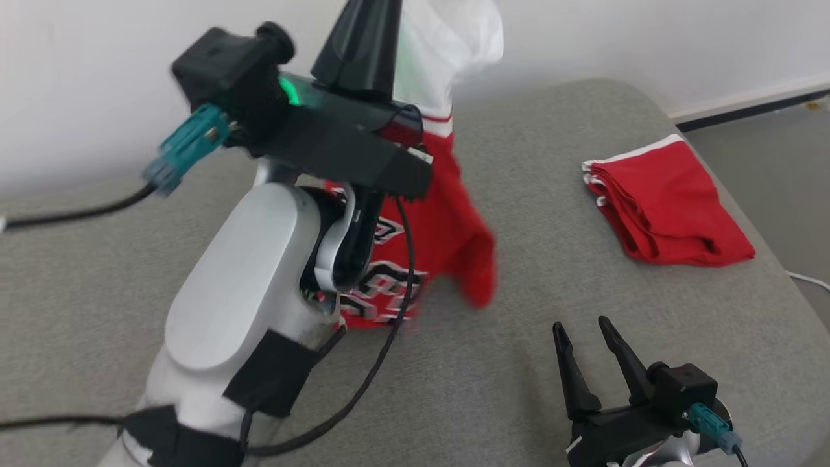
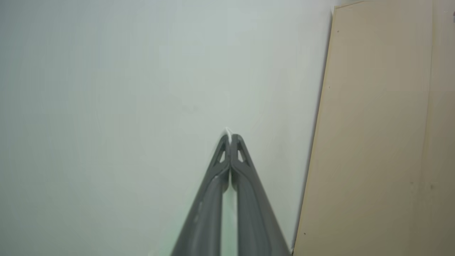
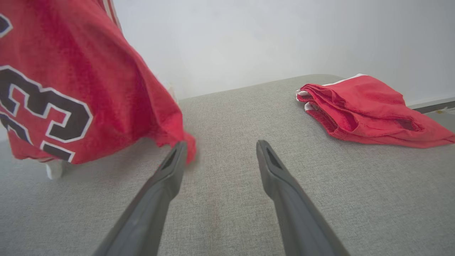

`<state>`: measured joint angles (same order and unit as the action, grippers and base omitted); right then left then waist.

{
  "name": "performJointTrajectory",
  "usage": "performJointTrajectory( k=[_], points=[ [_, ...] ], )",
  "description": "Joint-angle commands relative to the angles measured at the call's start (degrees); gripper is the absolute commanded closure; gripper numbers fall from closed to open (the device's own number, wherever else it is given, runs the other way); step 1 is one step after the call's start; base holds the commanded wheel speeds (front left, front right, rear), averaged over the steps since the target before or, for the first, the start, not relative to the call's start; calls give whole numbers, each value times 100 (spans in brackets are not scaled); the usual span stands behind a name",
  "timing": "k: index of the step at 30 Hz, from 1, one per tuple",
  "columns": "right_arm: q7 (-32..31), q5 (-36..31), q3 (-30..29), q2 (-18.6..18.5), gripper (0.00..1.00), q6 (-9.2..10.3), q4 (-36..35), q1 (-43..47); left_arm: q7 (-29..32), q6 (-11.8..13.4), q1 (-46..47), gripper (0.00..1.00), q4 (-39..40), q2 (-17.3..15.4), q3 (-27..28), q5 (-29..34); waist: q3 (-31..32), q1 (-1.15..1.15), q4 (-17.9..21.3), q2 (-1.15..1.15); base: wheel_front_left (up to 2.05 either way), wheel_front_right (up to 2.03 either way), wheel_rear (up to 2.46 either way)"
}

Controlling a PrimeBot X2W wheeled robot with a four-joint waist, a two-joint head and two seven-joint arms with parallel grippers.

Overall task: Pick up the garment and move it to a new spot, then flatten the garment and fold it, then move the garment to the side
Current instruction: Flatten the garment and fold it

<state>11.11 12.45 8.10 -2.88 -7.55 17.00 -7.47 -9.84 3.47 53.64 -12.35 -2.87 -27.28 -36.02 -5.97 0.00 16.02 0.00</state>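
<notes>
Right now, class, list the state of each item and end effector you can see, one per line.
left end effector: shut on jersey
jersey: lifted, hanging unfolded
right end effector: open, empty
red garment: folded, lying on grey table top

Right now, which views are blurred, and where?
Head view: left forearm and hanging jersey motion-smeared, folded red garment fairly crisp. Left wrist view: soft throughout, left fingers hazy against the wall. Right wrist view: jersey's hem corner smeared, right fingers reasonably sharp.
</notes>
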Motion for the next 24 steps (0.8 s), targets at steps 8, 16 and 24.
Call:
performJointTrajectory(
  k=[8,16,24],
  points=[
    [-87,-113,-67,-5,0,14,-178,188,-270,677,-2322,100,936,-702,553,-187,39,0,-681,0,0,0,0],
    [-245,-269,-119,-3,0,14,-358,168,-512,769,-4655,100,676,-798,1017,-508,-19,0,-1134,0,0,0,0],
    [-394,-354,-132,-83,0,14,-482,247,-535,445,-5519,100,212,-374,1263,-259,91,0,-1231,0,0,0,0]
  ],
)
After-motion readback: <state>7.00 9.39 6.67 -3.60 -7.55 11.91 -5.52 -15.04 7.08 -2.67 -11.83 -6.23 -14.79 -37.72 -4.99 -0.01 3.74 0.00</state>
